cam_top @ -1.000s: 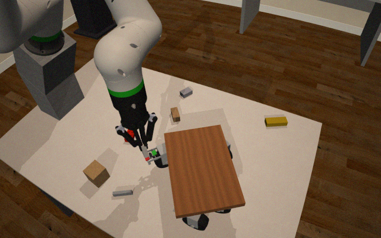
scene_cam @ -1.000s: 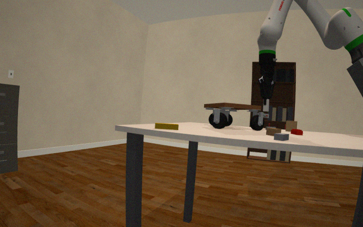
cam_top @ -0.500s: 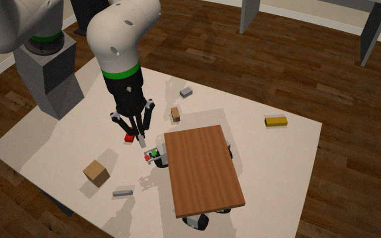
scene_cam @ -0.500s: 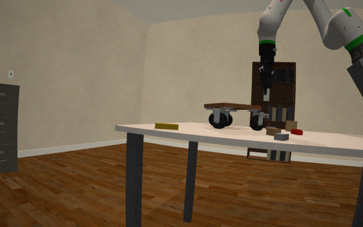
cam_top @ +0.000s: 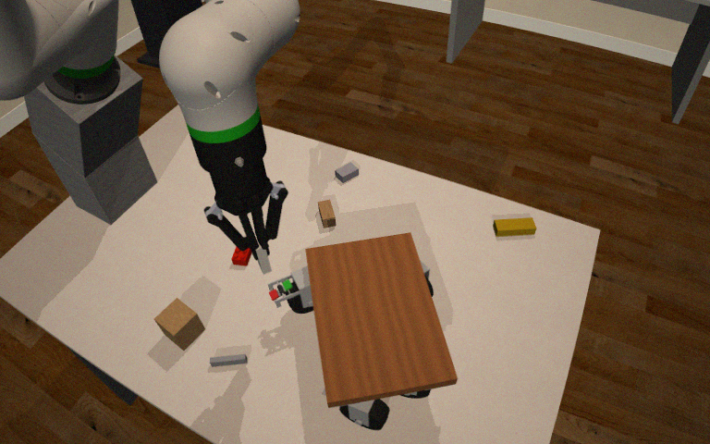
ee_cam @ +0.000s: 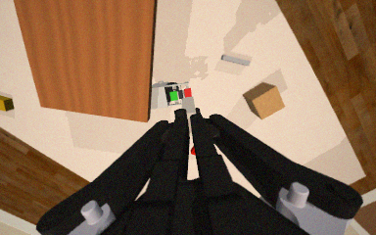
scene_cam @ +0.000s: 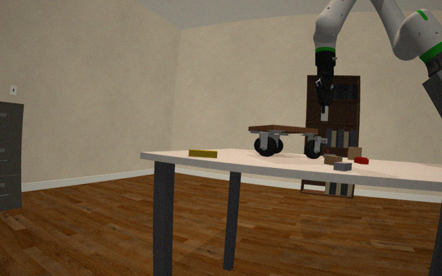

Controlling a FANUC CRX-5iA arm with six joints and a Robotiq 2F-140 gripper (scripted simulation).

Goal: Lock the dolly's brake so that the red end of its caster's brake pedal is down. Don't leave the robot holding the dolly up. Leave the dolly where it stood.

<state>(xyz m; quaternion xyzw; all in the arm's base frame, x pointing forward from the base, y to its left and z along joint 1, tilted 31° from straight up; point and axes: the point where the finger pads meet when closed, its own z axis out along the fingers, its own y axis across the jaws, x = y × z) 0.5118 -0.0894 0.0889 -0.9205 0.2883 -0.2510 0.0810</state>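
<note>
Four black casters held the wooden-topped dolly (cam_top: pixel 373 314) on the white table (cam_top: pixel 549 335), all wheels down. At its near corner the caster's brake pedal (cam_top: pixel 280 290) stuck out, a green patch beside a red end; I could not tell which end sat lower. Above and apart from it hung the black two-finger gripper (cam_top: pixel 262 250), clenched on a small light-grey piece, touching neither pedal nor deck. Just beside its fingertips lay a small red block (cam_top: pixel 241 255), a tan cube (cam_top: pixel 178 322) further off.
</note>
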